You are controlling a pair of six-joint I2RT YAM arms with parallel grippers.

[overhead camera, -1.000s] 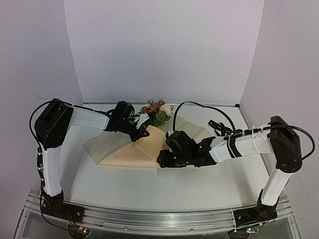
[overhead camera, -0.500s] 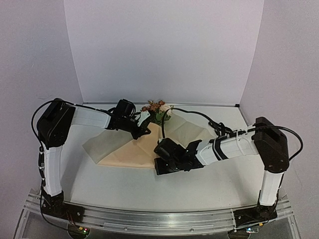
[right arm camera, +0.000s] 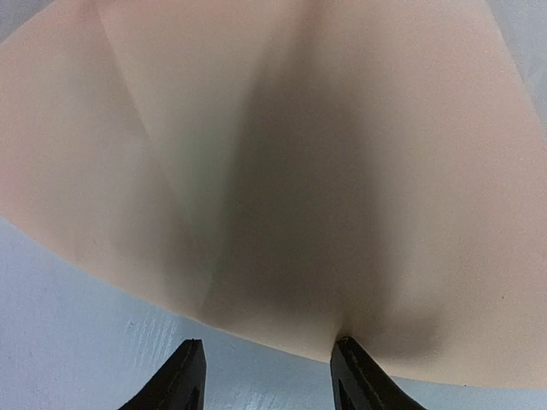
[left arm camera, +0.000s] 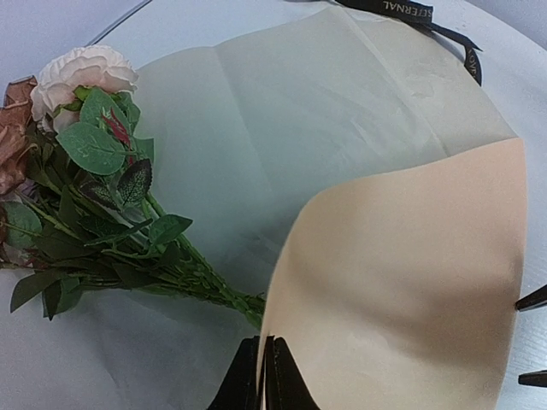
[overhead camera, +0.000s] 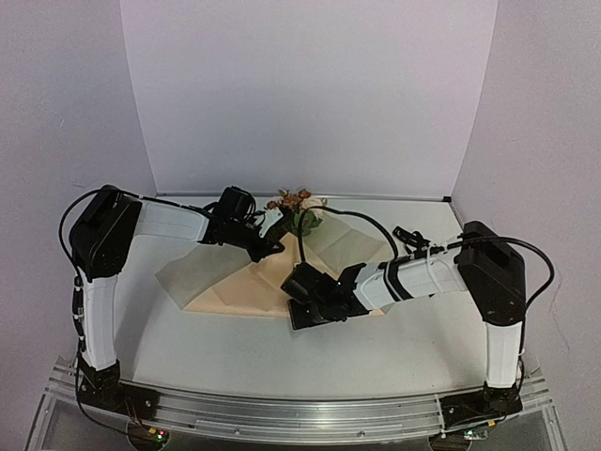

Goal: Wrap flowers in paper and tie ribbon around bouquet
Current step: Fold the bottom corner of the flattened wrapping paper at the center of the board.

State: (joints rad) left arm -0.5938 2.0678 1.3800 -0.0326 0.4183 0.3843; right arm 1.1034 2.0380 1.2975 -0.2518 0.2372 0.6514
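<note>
Spanning the middle of the white table (overhead camera: pixel 235 352), the paper (overhead camera: pixel 211 272) is the biggest thing in view. It lies open with its pale side up at the left and far right, while a peach-coloured flap is folded over across the centre and curls up off the sheet. The left arm (overhead camera: pixel 169 221) reaches in from the left toward the far centre, and the right arm (overhead camera: pixel 423 272) stretches from the right across to the sheet's near edge. The flowers (left arm camera: pixel 94 171) lie on the pale side at the far centre, with the pink and brown blooms pointing away. Their green stems run toward the near side and slip under the edge of the peach flap. The ribbon (left arm camera: pixel 410 10), black with pale lettering, rests on the table just beside the sheet's far right corner, well apart from the stems. The left gripper (left arm camera: pixel 263 371) sits where the stems meet the flap, its fingers pressed together and pinching the flap's edge, which rises from between them. The right gripper (right arm camera: pixel 267 342) hangs low at the near edge of the peach fold, its fingers spread with nothing between them. Its right fingertip (right arm camera: pixel 346 350) is at the fold's rim, and its left one is over bare table.
</note>
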